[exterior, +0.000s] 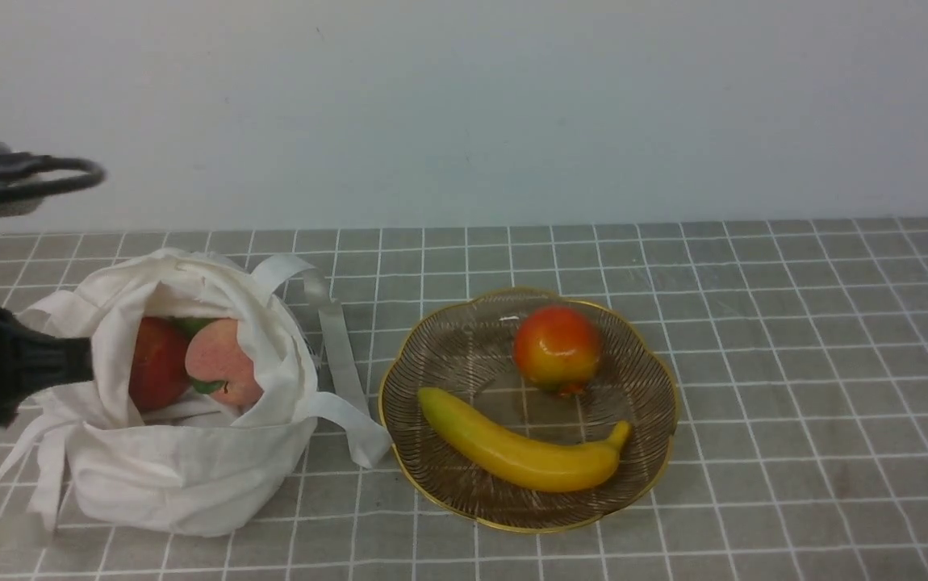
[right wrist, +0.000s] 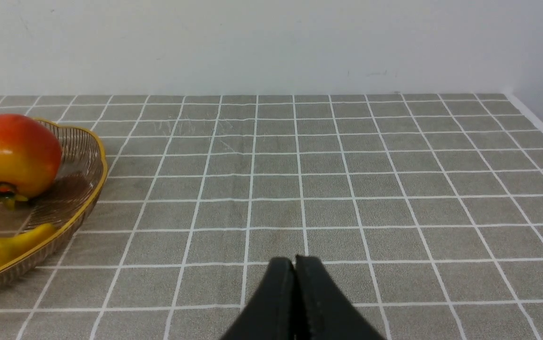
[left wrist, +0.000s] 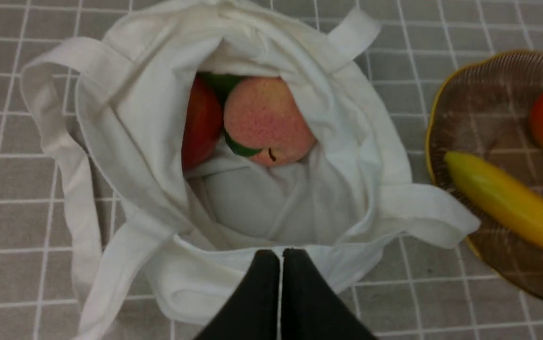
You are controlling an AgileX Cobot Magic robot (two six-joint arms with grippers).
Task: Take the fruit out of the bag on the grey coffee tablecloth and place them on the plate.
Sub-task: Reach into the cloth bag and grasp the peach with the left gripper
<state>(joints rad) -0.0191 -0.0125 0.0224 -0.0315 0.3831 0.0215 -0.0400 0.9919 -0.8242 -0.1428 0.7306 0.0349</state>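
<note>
Slumping in soft folds on the grey coffee tablecloth (exterior: 795, 363), the bag (exterior: 190, 476) is plain white cloth with flat strap handles trailing around it, and its mouth gapes open. Inside sit a matte pink peach (left wrist: 267, 120), speckled and round with a dark green leaf (left wrist: 241, 147) at its lower edge, and a smooth red apple (left wrist: 200, 123) touching it. A patch of green (left wrist: 222, 80) shows behind them (leaf or fruit, I cannot tell). Just beside the bag lies the plate (exterior: 528, 520), a shallow see-through brownish dish with fine ribbed lines and a thin gold scalloped rim. It holds a glossy yellow banana (exterior: 520, 452) and a shiny red-and-yellow round fruit (exterior: 557, 347), the two lying slightly apart. The left gripper (left wrist: 281, 252) reaches in from the robot's left, its black fingers pressed together above the bag with nothing between them. The right gripper (right wrist: 295, 259) does not show in the front view. Its wrist camera shows it above bare gridded cloth on the far side of the plate from the bag, jaws closed on nothing.
</note>
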